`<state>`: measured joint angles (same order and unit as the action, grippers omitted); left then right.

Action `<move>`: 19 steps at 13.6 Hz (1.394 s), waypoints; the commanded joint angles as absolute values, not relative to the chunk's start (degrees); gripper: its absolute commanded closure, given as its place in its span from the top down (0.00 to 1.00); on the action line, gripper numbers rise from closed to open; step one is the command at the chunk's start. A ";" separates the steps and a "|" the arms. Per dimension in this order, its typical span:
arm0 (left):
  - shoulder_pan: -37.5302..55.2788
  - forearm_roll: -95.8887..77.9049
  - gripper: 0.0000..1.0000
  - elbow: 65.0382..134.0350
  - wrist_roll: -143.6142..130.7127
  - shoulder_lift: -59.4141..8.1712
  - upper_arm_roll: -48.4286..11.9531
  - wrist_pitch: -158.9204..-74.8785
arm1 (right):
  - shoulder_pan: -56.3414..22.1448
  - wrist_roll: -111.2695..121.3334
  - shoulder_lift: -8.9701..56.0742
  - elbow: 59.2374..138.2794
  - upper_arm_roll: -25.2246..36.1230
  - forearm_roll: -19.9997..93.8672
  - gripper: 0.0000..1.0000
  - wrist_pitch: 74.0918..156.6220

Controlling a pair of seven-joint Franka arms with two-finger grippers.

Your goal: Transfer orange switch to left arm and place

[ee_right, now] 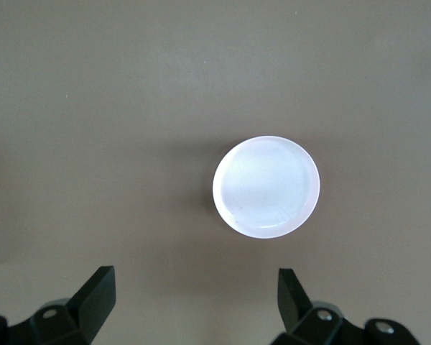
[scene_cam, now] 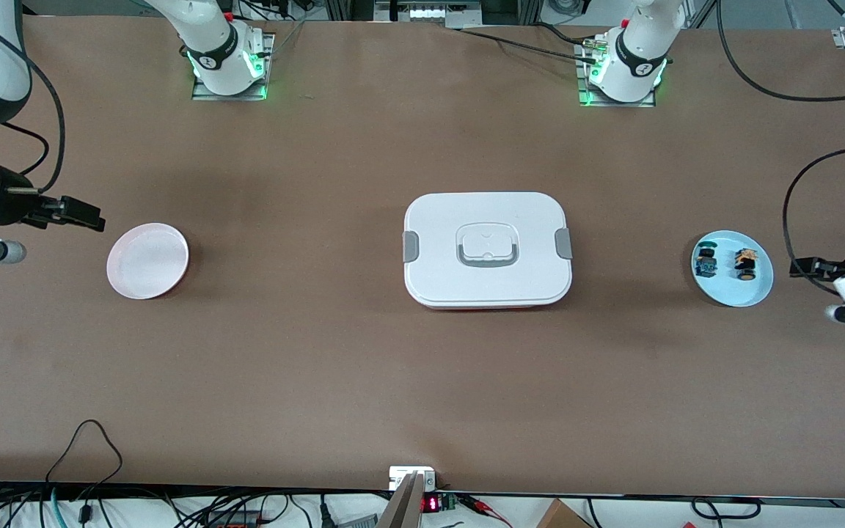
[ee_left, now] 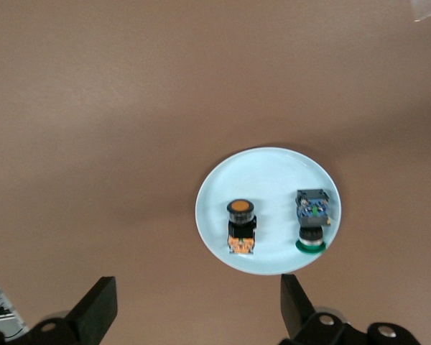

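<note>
The orange switch [scene_cam: 745, 264] lies on a light blue plate [scene_cam: 730, 293] at the left arm's end of the table, beside a blue-and-green part [scene_cam: 706, 262]. My left gripper [scene_cam: 807, 268] is open and empty over bare table just outside that plate. In the left wrist view the switch [ee_left: 241, 226] lies on the plate [ee_left: 273, 180], past the open gripper [ee_left: 197, 309]. The white box [scene_cam: 487, 249] stands shut at mid-table. My right gripper [scene_cam: 85, 214] is open and empty over the table beside a pink plate [scene_cam: 147, 260], at the right arm's end.
The right wrist view shows the empty pink plate [ee_right: 266, 187] ahead of the open right gripper [ee_right: 196, 305]. The blue-and-green part [ee_left: 312, 219] shows in the left wrist view. Bare brown table lies between the box and each plate. Cables run along the table edges.
</note>
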<state>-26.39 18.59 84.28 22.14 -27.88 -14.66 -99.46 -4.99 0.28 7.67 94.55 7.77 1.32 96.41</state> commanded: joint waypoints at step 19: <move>1.14 -2.37 1.00 100.36 10.30 3.33 7.65 -93.87 | -5.19 2.11 3.60 89.83 7.38 0.26 1.00 87.10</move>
<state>-0.35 -1.09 95.80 13.49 -0.65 6.77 -92.27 -5.37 1.04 3.69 90.63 7.50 1.17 88.30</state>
